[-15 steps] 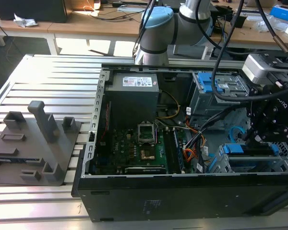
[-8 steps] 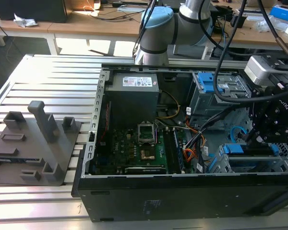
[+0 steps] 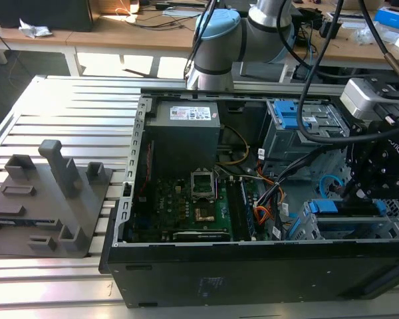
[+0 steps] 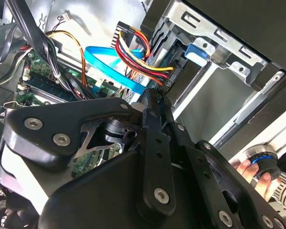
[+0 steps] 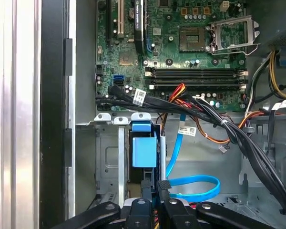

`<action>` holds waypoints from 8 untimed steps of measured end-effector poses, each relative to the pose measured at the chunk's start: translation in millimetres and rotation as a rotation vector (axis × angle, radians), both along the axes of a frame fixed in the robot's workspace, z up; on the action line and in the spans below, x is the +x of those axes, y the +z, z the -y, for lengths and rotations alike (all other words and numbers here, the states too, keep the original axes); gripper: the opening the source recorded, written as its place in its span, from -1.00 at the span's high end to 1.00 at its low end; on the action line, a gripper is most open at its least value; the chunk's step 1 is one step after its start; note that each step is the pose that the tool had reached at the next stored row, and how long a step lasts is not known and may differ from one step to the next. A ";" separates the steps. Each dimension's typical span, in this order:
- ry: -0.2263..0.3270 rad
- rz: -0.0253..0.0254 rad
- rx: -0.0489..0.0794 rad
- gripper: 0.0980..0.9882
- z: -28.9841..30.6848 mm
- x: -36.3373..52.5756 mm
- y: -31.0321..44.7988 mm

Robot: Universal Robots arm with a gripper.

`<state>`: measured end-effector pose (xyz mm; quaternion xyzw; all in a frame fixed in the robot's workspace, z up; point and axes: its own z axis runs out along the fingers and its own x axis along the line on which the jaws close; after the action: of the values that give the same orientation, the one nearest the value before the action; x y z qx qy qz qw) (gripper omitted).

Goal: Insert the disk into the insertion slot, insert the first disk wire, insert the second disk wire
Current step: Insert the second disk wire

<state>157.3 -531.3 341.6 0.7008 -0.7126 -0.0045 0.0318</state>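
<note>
Gripper (image 5: 152, 191) is pinched narrow on a connector at the disk (image 3: 349, 207), seated in the insertion slot (image 3: 386, 229). Blue data cable (image 5: 193, 183) loops just beside, likely mid wire insertion.

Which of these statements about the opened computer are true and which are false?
1. The computer case lies open on a slotted metal table. True.
2. The end effector hangs outside the case. False: it reaches into the case at the exterior view's right, close to the disk in its blue carrier.
3. A flat blue cable loops inside the case. True.
4. A cooler covers the processor socket. False: the socket is bare, with no cooler on it.
5. In the second wrist view, a person's hand rests on a round knob. True.
</note>
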 end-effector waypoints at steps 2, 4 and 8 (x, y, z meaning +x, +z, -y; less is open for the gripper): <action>-0.004 0.0000 0.000 0.85 0.1 0.7 -0.8; -0.004 0.0000 0.000 0.85 0.1 0.9 -2.0; -0.005 0.0000 -0.001 0.85 0.3 0.9 -4.2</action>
<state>158.2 -531.6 337.5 0.6991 -0.7143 -0.0043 0.0321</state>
